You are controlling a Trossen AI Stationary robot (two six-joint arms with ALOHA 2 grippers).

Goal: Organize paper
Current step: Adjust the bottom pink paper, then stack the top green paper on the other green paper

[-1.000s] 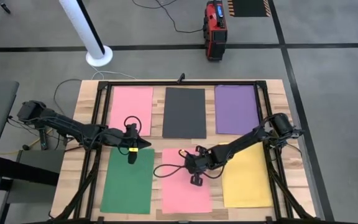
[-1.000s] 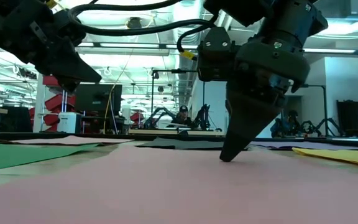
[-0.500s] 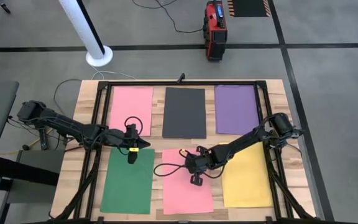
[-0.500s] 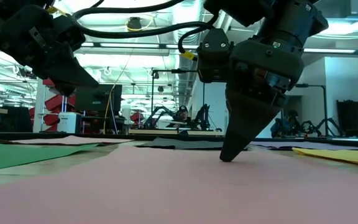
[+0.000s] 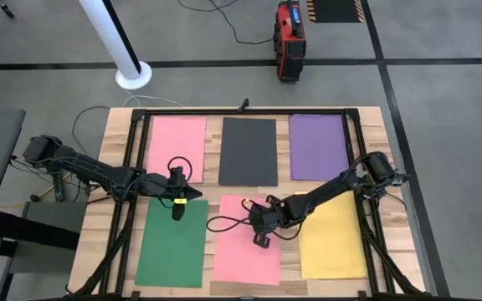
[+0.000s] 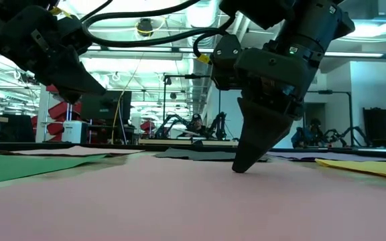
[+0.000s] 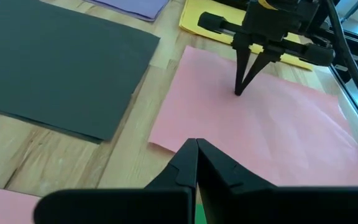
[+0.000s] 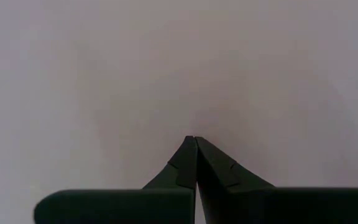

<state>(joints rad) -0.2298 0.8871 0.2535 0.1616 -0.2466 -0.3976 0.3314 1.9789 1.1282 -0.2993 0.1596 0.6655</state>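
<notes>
Pale wooden table (image 5: 115, 142) with a black metal frame (image 5: 249, 111), seen from above, carrying six thin flat paper sheets in two rows. Far row: pink sheet (image 5: 175, 149), dark grey sheet (image 5: 248, 151), purple sheet (image 5: 318, 146). Near row: green sheet (image 5: 173, 243), second pink sheet (image 5: 249, 255), yellow sheet (image 5: 333, 242). The right pincer (image 5: 260, 239) points down with its fingers pressed together, their tips touching the near pink sheet (image 6: 179, 201) at a point in its far half; the sheet lies slightly askew on the table, between the green and yellow sheets, with its right edge just beside the yellow one. The left wrist view shows the same contact, the right pincer (image 7: 238, 92) standing upright on the pink sheet (image 7: 260, 137). The left pincer (image 5: 176, 209) is also pressed together, holding nothing, above the far edge of the green sheet near the gap between the rows. A person (image 6: 196, 124) sits in the room behind the table
</notes>
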